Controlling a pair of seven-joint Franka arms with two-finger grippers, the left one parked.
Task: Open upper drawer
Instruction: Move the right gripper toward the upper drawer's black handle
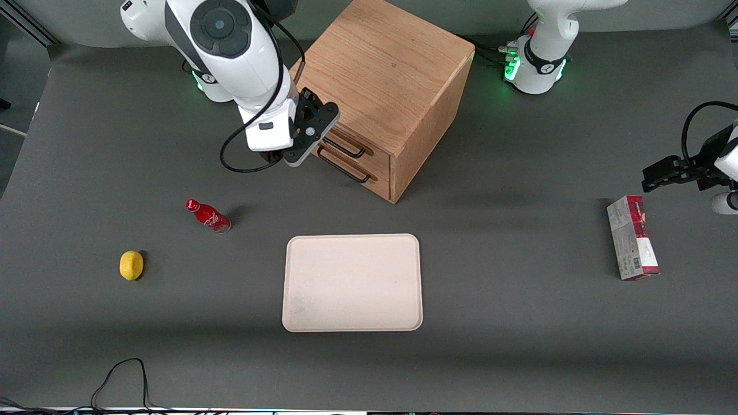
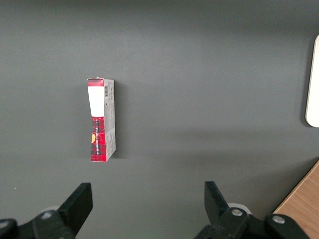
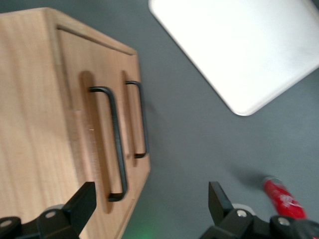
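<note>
Upper drawer (image 1: 350, 145) is the higher of the two in the oak cabinet (image 1: 387, 75), and it looks fully closed, front flush with the cabinet face. Its thin black bar handle (image 3: 114, 144) sticks out from the wooden front. The gripper (image 1: 300, 151) hangs right in front of that drawer face, near the handle's end on the working arm's side, but it's not on the bar. In the right wrist view the two black fingers (image 3: 79, 204) are spread wide apart with nothing between them, and the handle sits just off one fingertip, close but not touching.

Right under it is the lower drawer (image 1: 360, 170) with the same kind of black handle (image 3: 141, 119), also closed.

Moving out from there: a small red bottle (image 1: 207, 215) stands upright on the grey table (image 1: 519, 323), nearer the front camera than the gripper. A yellow lemon (image 1: 131, 265) is closer to the camera still, well apart from the bottle. A pale tray (image 1: 352, 323) sits in front of the cabinet. Way off toward the parked arm's end is a red and white box (image 1: 631, 237).
</note>
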